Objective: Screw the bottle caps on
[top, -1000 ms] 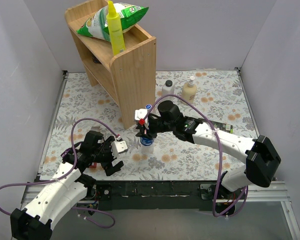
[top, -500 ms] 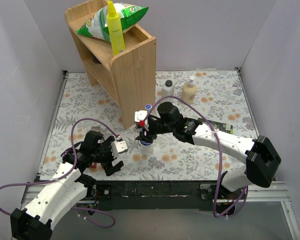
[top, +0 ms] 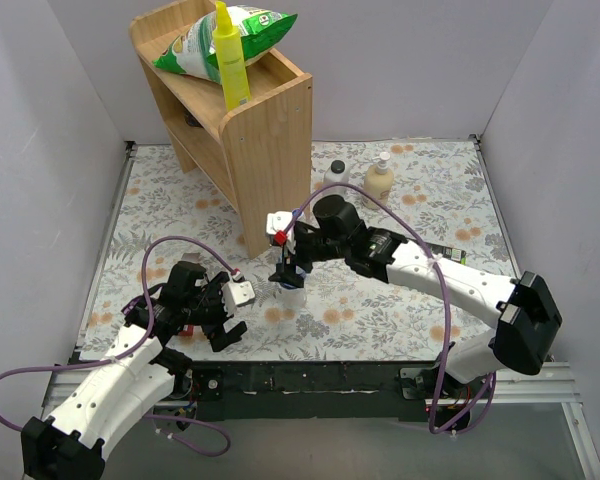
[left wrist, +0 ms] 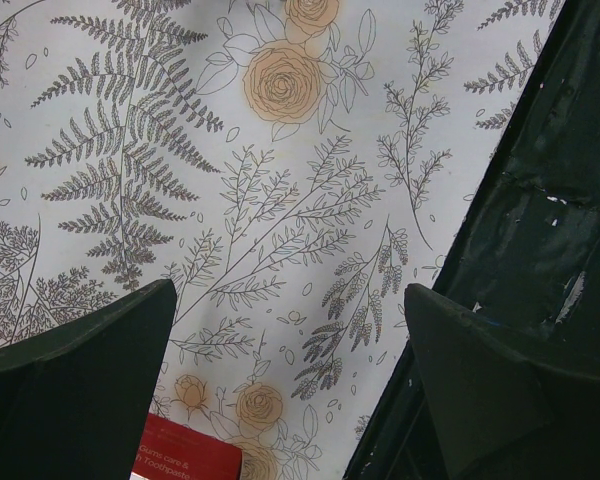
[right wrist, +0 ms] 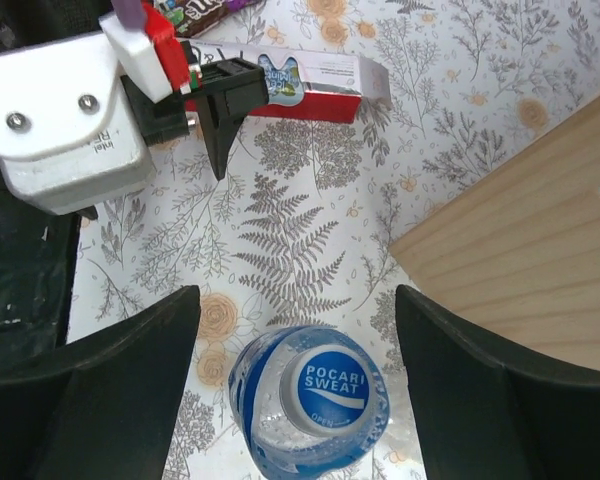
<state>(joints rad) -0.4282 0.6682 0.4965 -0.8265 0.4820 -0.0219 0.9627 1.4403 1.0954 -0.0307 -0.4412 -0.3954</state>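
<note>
A clear bottle with a blue label (top: 293, 288) stands upright on the floral mat in front of the wooden shelf. Its blue and white cap (right wrist: 332, 390) reads POCARI SWEAT and sits on the bottle (right wrist: 305, 405) neck. My right gripper (top: 288, 266) hovers just above it, open; in the right wrist view the right gripper (right wrist: 297, 300) has its jaws wide on either side, touching neither cap nor bottle. My left gripper (top: 220, 318) is low near the table's front left, open over bare mat with nothing between the left gripper (left wrist: 290, 300) jaws.
A tall wooden shelf (top: 250, 130) stands just behind the bottle. A white bottle with a dark cap (top: 335, 176) and a cream pump bottle (top: 379, 180) stand at the back. A red toothpaste box (right wrist: 310, 85) lies by my left gripper. The table's black front rail (left wrist: 540, 200) is close.
My right gripper has opened from shut on the cap and lifted slightly off it. The bottle stays standing. The left arm has not moved.
</note>
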